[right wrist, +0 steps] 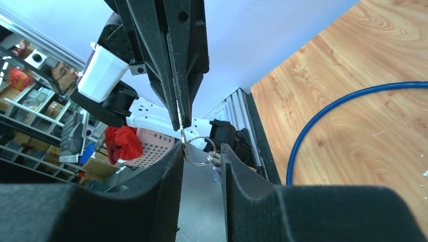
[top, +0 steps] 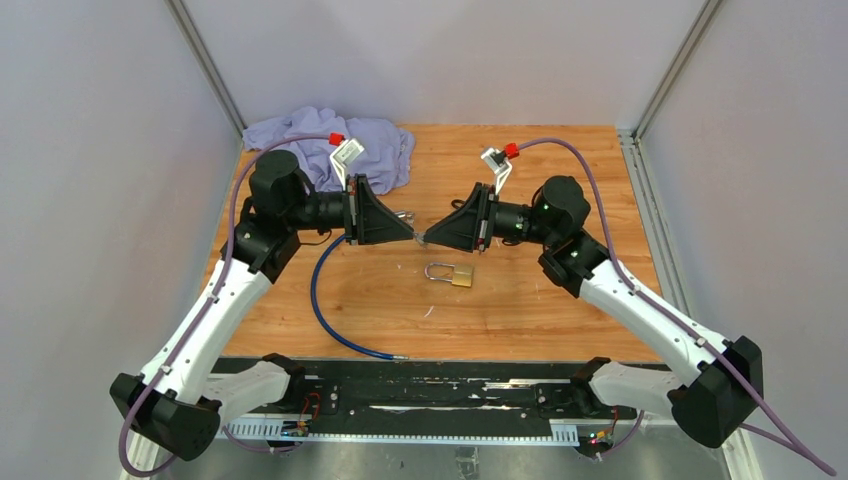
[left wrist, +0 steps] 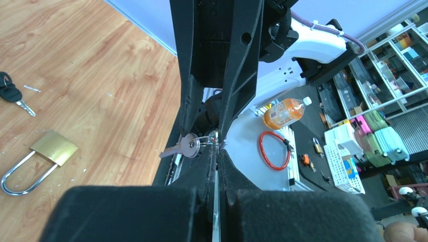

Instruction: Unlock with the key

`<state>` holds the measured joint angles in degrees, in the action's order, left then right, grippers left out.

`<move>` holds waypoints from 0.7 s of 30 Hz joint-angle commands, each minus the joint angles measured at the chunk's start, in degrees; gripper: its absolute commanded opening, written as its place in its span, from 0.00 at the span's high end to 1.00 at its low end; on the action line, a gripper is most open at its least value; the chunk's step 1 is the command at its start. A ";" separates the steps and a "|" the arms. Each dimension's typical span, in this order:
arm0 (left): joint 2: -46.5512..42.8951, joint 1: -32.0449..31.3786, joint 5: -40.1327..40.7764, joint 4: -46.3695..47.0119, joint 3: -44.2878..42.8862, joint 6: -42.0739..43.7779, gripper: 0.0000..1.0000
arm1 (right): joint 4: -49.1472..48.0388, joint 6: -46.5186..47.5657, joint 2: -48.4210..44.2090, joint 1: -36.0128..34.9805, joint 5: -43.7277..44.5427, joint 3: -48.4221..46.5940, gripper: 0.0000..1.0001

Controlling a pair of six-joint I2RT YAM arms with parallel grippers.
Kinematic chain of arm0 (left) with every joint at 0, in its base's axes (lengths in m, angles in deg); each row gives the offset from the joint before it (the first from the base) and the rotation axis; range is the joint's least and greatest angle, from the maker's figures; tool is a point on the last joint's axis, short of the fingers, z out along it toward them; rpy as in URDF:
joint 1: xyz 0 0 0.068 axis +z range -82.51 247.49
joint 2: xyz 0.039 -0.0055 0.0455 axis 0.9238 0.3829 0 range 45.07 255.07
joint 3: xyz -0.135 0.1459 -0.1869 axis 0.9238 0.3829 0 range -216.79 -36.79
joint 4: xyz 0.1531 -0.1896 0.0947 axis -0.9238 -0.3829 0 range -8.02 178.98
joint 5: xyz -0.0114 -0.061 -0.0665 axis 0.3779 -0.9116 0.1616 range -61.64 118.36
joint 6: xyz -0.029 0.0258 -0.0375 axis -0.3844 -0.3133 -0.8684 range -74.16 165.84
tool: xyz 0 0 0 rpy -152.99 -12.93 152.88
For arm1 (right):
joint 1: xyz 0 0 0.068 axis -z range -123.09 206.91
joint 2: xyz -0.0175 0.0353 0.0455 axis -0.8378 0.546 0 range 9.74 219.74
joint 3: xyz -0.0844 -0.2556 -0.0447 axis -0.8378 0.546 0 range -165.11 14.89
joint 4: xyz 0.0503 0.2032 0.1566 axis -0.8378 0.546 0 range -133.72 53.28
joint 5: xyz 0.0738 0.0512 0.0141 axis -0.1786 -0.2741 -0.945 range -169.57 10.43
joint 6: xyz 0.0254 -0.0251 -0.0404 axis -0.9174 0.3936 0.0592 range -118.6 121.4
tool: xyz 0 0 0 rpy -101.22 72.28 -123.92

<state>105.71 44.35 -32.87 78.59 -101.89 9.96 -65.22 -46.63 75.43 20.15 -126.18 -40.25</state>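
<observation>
Left gripper [left wrist: 217,157] fills the bottom of the frame, fingers pressed together, tips pinching a key on a ring [left wrist: 204,141]. Another silver key [left wrist: 182,146] hangs off the ring, clear of the table. Right gripper [left wrist: 214,126] faces it tip to tip, its state hard to read. Brass padlock [left wrist: 52,147] lies flat on the wooden table [left wrist: 101,65], shackle closed. Black-headed key [left wrist: 10,94] lies near it, not touching. Beyond the table's right edge: orange bottle [left wrist: 282,113], red cable loop [left wrist: 273,150], blurry shelves.

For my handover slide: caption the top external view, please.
Left gripper and right gripper meet mid-air at a silver key, above the brass padlock lying on the wooden table.
</observation>
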 commanded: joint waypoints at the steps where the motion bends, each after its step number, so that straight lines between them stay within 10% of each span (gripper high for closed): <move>1: -1.02 0.30 -1.97 2.95 0.44 -1.34 1.00 | -2.93 -1.91 0.46 1.16 -1.02 -1.34 0.70; 21: -1.14 0.37 -1.66 3.01 0.35 -1.38 1.00 | -5.20 -3.03 1.02 0.25 1.28 -1.16 0.93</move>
<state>105.67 44.59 -32.34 79.55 -101.58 9.19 -69.44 -49.87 76.54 20.13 -126.75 -40.36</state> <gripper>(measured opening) 0.014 0.095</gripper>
